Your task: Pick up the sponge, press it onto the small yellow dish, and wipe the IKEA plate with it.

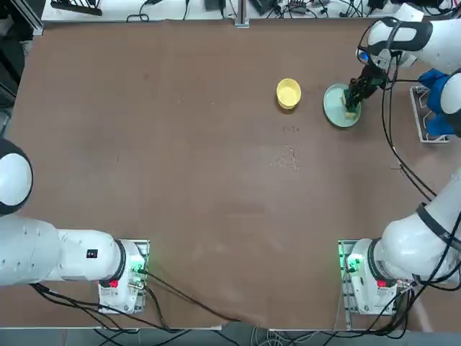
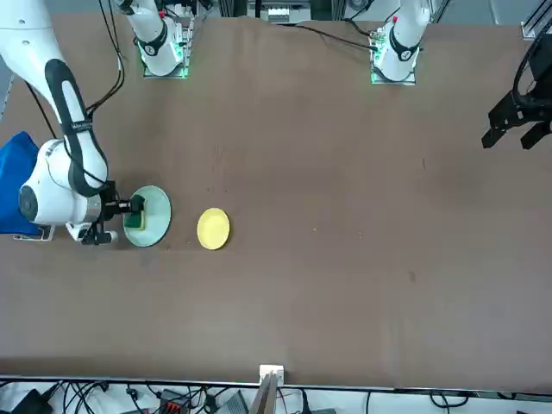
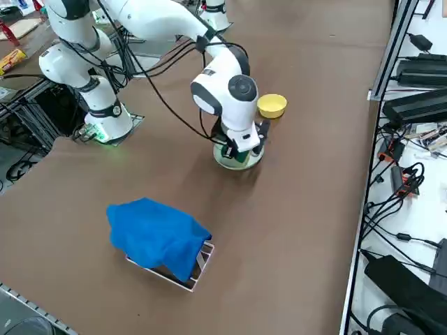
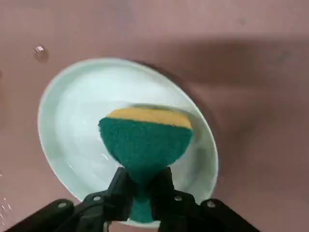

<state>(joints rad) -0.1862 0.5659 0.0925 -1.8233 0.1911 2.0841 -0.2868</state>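
While the left claw stays out of it, nothing is loose: the right one's fingers are clamped on the sponge (image 4: 145, 140), pinching the foam narrow, green side toward the wrist, yellow layer down over the pale plate (image 4: 72, 111). Just beside the plate, apart, sits the yellow dish (image 1: 288, 93) on the tabletop (image 1: 180, 180)

Four cameras, one brown desk (image 1: 216, 202)

One looks straight down from high up. One faces the robot from across the desk. One looks down slantwise from the robot's right side. One rides the wrist, very close. All four see the IKEA plate (image 1: 336, 108) (image 2: 160, 211) (image 3: 250, 162) (image 4: 72, 121); three also see the small yellow dish (image 1: 289, 93) (image 2: 213, 228) (image 3: 272, 105).
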